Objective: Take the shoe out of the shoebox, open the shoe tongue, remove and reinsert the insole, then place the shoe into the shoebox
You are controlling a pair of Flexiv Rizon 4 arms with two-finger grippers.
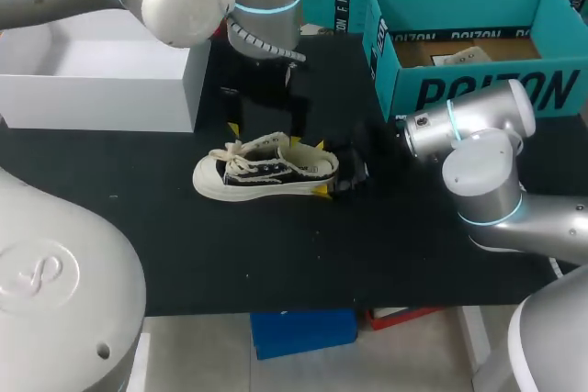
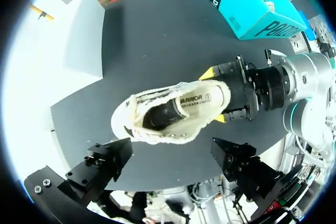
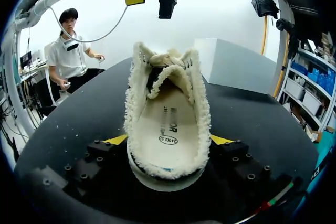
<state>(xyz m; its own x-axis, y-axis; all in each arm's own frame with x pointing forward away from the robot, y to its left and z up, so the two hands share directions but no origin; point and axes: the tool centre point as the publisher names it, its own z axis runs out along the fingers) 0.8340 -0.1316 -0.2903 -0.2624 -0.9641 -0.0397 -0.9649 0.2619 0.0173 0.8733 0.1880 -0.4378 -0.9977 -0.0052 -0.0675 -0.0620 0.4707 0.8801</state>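
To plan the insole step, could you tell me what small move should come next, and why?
Probably lower the left end effector toward the shoe: it hangs open above it, the insole lies exposed, and the right end effector grips the heel from both sides.

Shoe (image 1: 266, 172): black upper, white sole and laces, upright on black table (image 1: 276, 263), toe pointing away from right gripper (image 1: 320, 169).
Right gripper: low at heel end, one yellow tip against each side of heel, clamping it.
Left gripper (image 1: 265, 133): just behind shoe, fingers spread wide, yellow tips near laces and near collar, nothing held.
Teal shoebox (image 1: 478, 89): open, behind right gripper's arm, well apart from shoe.
White box (image 1: 101, 89): beside left gripper, away from the shoebox.
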